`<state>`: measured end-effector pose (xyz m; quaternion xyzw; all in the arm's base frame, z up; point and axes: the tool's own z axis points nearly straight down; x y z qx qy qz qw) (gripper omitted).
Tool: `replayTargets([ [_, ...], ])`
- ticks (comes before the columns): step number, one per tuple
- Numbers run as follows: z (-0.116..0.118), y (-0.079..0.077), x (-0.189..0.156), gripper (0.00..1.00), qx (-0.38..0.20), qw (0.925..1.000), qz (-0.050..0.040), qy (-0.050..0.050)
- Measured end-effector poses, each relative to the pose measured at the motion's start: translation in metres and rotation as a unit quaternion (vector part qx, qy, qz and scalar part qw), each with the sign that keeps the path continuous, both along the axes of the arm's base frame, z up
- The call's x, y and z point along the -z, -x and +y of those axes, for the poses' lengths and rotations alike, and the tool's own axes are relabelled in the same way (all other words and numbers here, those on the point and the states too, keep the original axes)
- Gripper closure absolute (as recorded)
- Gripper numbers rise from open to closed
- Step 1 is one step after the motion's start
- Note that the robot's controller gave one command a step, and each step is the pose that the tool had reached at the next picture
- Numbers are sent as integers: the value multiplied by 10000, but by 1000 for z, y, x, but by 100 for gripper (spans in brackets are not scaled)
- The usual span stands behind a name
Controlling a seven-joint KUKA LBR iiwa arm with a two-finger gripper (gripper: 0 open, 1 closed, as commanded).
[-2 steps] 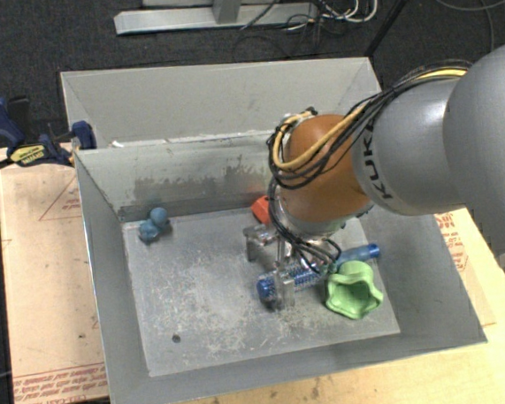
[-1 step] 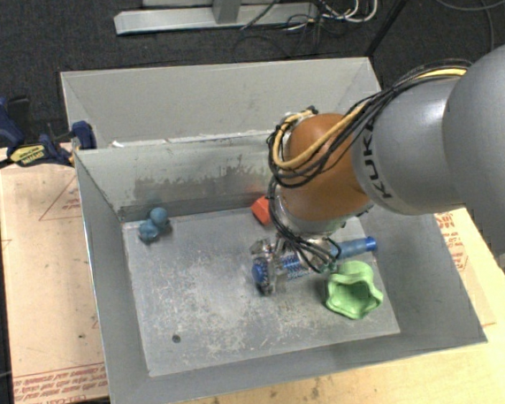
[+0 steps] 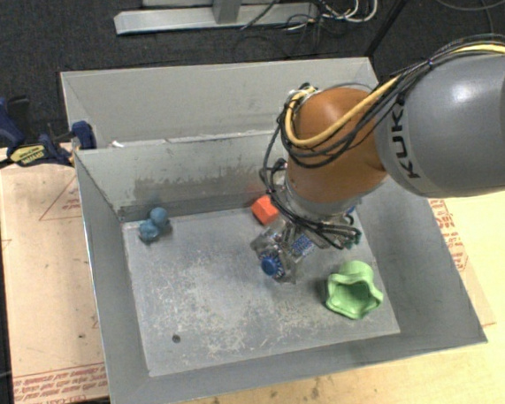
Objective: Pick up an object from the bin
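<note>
As the claw sits low in the middle of the bin at a small blue thing, its opening impossible to tell, centre it squarely before closing, clear of the orange block just on the far side.

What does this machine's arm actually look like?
A thick, rounded grey arm with black KUKA lettering on its side. Its wrist wears a smooth orange-brown dome, and yellow and black cables loop over that dome.
</note>
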<state>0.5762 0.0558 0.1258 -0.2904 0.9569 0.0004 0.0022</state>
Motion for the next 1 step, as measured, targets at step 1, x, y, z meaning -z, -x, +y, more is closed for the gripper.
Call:
replayTargets([
  [1,8,0,-126,100,-216,9998,-30,0],
])
